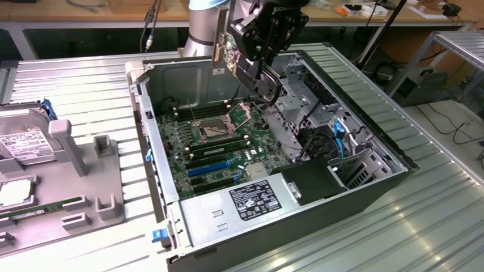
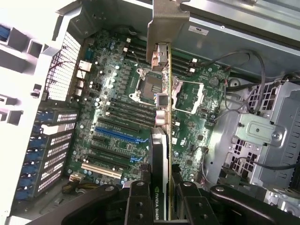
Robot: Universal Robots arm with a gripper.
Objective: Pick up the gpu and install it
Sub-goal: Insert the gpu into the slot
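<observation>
Wrist view: gpu [image 2: 159, 154] edge-on, silver bracket [image 2: 166, 23].

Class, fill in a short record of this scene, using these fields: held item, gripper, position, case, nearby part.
Held item: the gpu, seen edge-on in the wrist view, with its silver bracket at the far end
Gripper: the gripper is shut on the gpu
Position: raised above the motherboard, not seated in a slot
Case: the computer case lies on its side with the interior open
Nearby part: a hard drive sits in a grey holder at the exterior view's left
</observation>
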